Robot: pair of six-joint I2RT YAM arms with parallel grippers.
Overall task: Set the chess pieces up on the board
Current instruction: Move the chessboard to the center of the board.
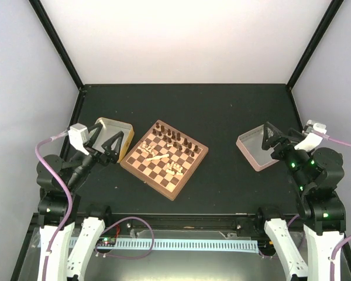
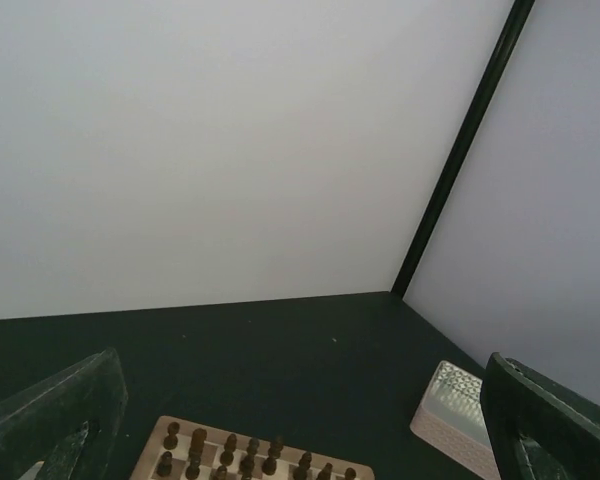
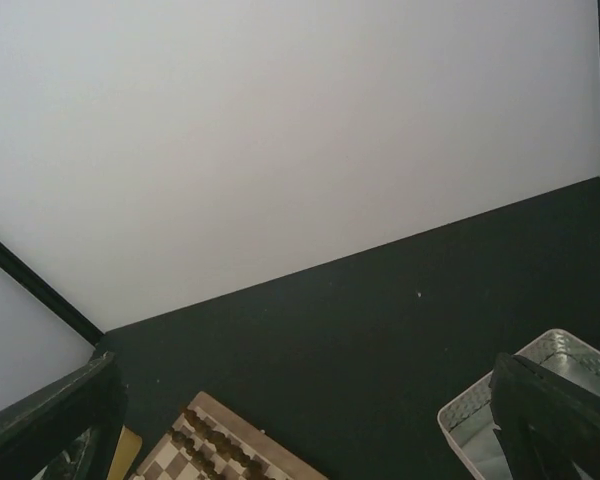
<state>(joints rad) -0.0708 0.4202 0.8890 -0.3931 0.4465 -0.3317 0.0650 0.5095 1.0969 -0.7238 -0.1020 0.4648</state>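
Observation:
The board (image 1: pixel 147 182) lies turned at an angle in the middle of the black table. Two rows of dark chess pieces (image 1: pixel 176 138) stand along its far right side. A few pale pieces (image 1: pixel 175 169) lie loose on the middle squares, one of them a long piece on its side (image 1: pixel 156 157). My left gripper (image 1: pixel 110 133) hangs open left of the board, holding nothing. My right gripper (image 1: pixel 265 140) hangs open to the right, also holding nothing. The left wrist view shows the dark pieces (image 2: pixel 230 455) low between its fingers (image 2: pixel 55 420); the right wrist view shows the board (image 3: pixel 220 452).
A yellow-sided metal tray (image 1: pixel 127 142) sits under the left gripper, touching the board's left corner. A pale tray (image 1: pixel 245 149) sits under the right gripper and shows in both wrist views (image 2: pixel 452 412) (image 3: pixel 470 425). White walls and black frame posts (image 1: pixel 58 44) enclose the table.

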